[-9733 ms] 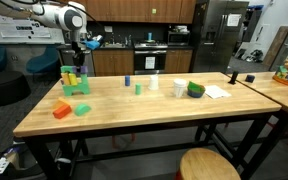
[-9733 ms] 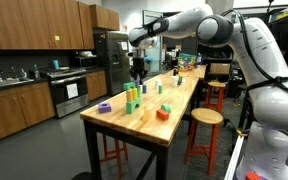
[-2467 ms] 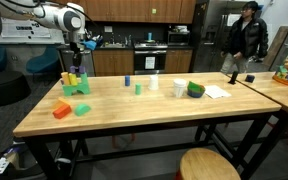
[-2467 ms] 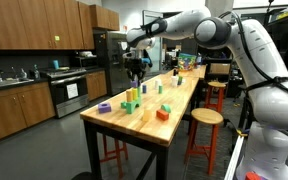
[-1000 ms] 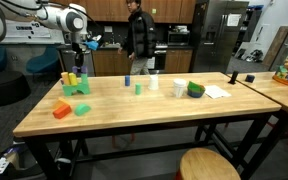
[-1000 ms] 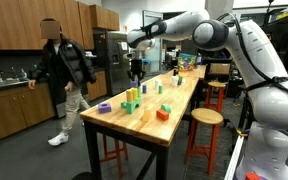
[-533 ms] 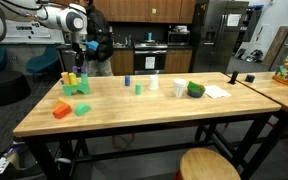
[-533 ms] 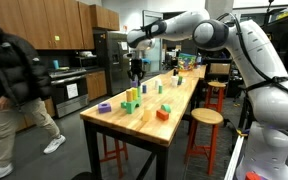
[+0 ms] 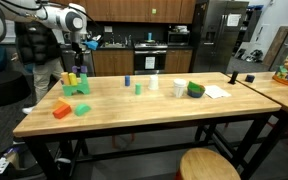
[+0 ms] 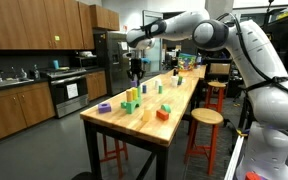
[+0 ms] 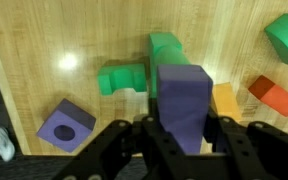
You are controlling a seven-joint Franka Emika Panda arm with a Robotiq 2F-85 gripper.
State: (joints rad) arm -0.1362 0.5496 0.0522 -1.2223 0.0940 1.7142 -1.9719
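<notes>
Purple block [image 11: 184,95] gripped between the fingers of the pincer [image 11: 185,138], held above the table [image 11: 34,40].
Under the pincer sit green blocks [image 11: 124,78]; a yellow block [image 11: 227,100] lies just beside, a holed purple block [image 11: 66,124] farther off.

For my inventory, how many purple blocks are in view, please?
2: a purple block in the gripper, a holed purple block on the table. Others may be hidden.

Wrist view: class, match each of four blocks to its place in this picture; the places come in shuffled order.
Things:
1 tall purple block
2 purple block with a hole
3 orange block
4 green cylinder

Places:
A top right corner
B held in the hand
C lower left, on the table
D right edge, at mid-height

Pairs: 1-B, 2-C, 3-D, 4-A.
</notes>
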